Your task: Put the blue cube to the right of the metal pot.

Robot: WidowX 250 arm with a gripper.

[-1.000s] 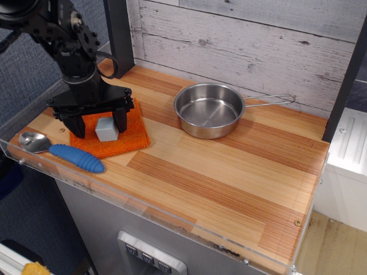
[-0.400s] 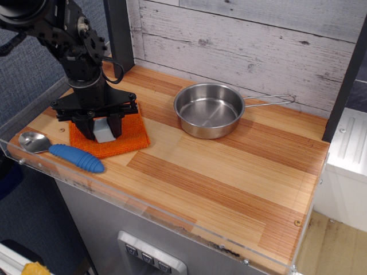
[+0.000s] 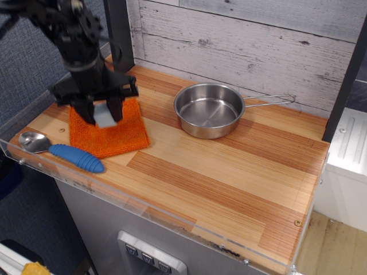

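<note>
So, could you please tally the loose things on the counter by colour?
Blue: 2, the cube held in the jaws and the spoon with its blue handle
Orange: 1, the cloth
Silver: 1, the pot
Total: 4

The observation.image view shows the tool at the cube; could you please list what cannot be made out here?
- Blue cube: sides hidden by the tool fingers.
- Tool: motion-blurred.
- Arm: upper part cut off by the top-left edge.
- Orange cloth: back part covered by the tool.

Wooden counter (image 3: 229, 172); pot (image 3: 209, 110); cloth (image 3: 114, 134); spoon (image 3: 60, 150)
</note>
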